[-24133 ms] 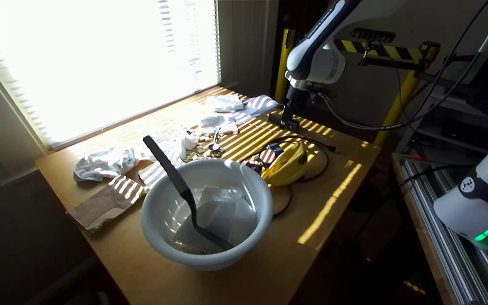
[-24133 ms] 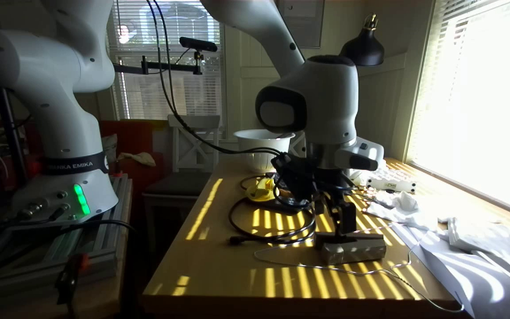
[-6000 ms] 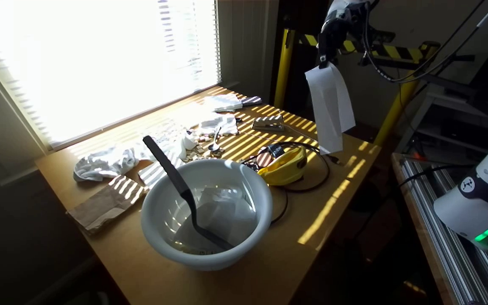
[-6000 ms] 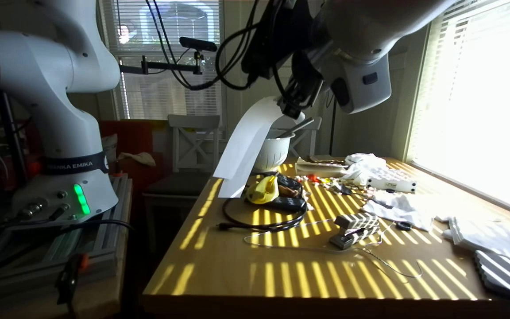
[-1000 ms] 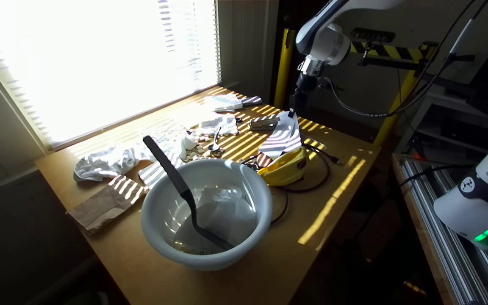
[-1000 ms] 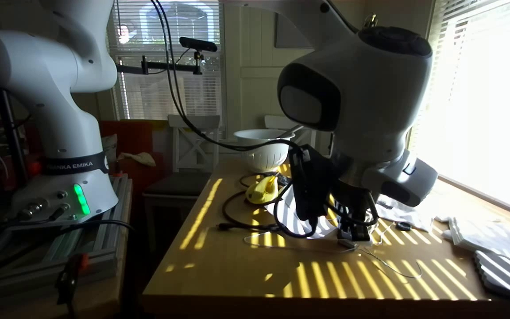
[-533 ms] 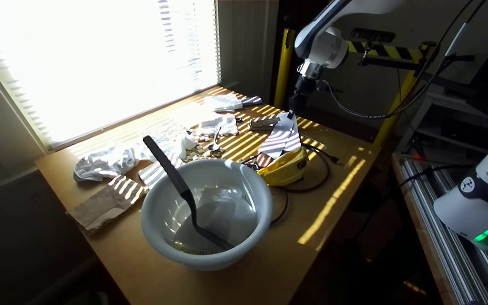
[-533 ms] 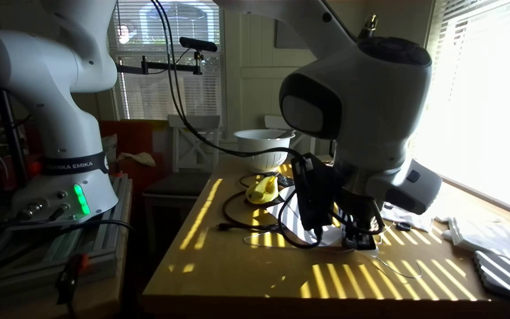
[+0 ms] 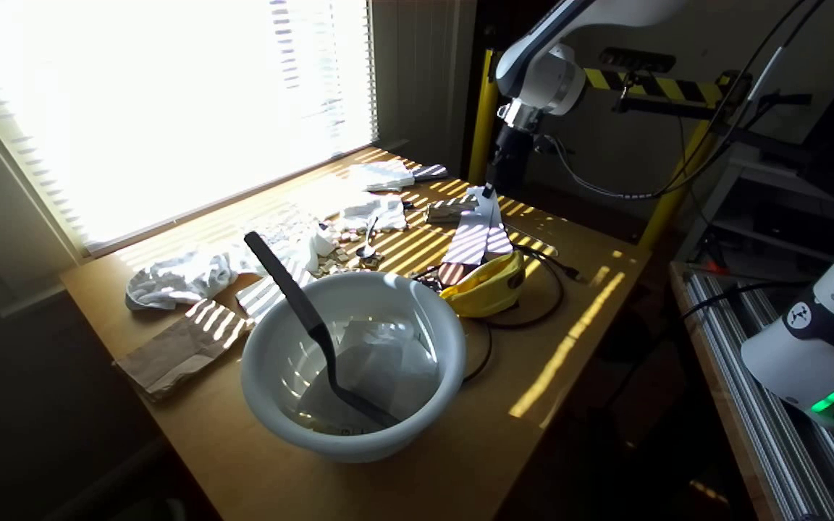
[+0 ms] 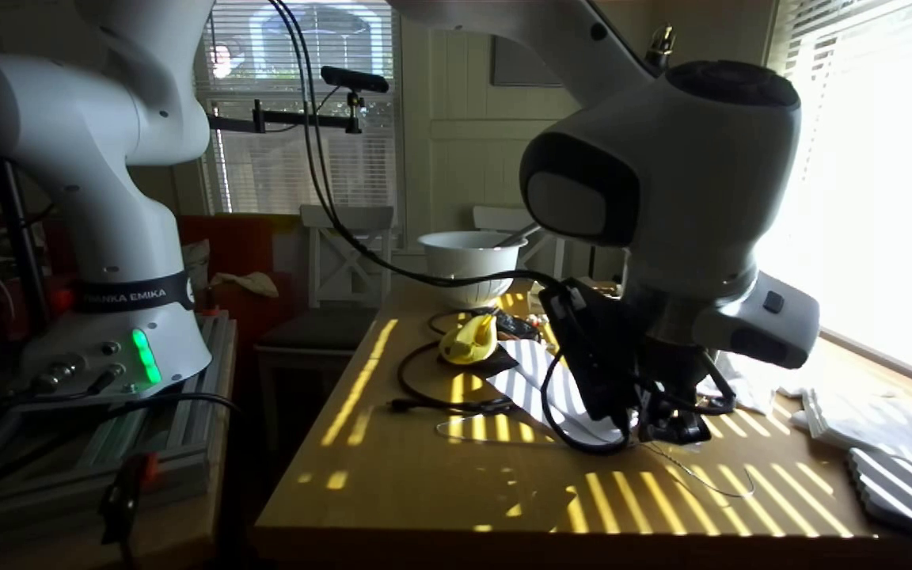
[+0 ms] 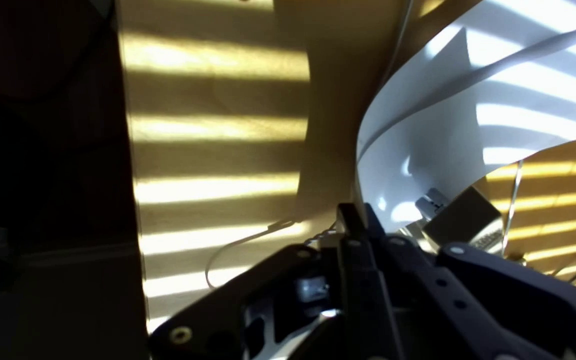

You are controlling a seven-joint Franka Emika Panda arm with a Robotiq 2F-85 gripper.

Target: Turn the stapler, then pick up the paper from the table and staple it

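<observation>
A white strip of paper (image 11: 508,90) curves up from the table, its end pinched in my shut gripper (image 11: 359,206). In an exterior view, the paper (image 9: 473,235) slopes from my gripper (image 9: 488,192) towards the yellow item. The metal stapler (image 9: 447,210) lies on the table right beside the held end. In the wrist view the stapler (image 11: 463,220) is just right of my fingers, and its small metal tip overlaps the paper's edge. Whether paper sits inside the stapler's mouth, I cannot tell. From an exterior view, my gripper (image 10: 676,431) hides the stapler.
A yellow item (image 9: 486,286) and black cable (image 9: 558,289) lie by the paper's far end. A thin wire (image 10: 709,484) loops near the gripper. A white bowl (image 9: 258,383) with a spatula stands at one end; white cloths (image 9: 182,278) lie along the window side.
Earlier the paper hung high in the air from the gripper. Over the last second the gripper has shifted slightly towards the window, drawing the paper's held end along beside the stapler.
</observation>
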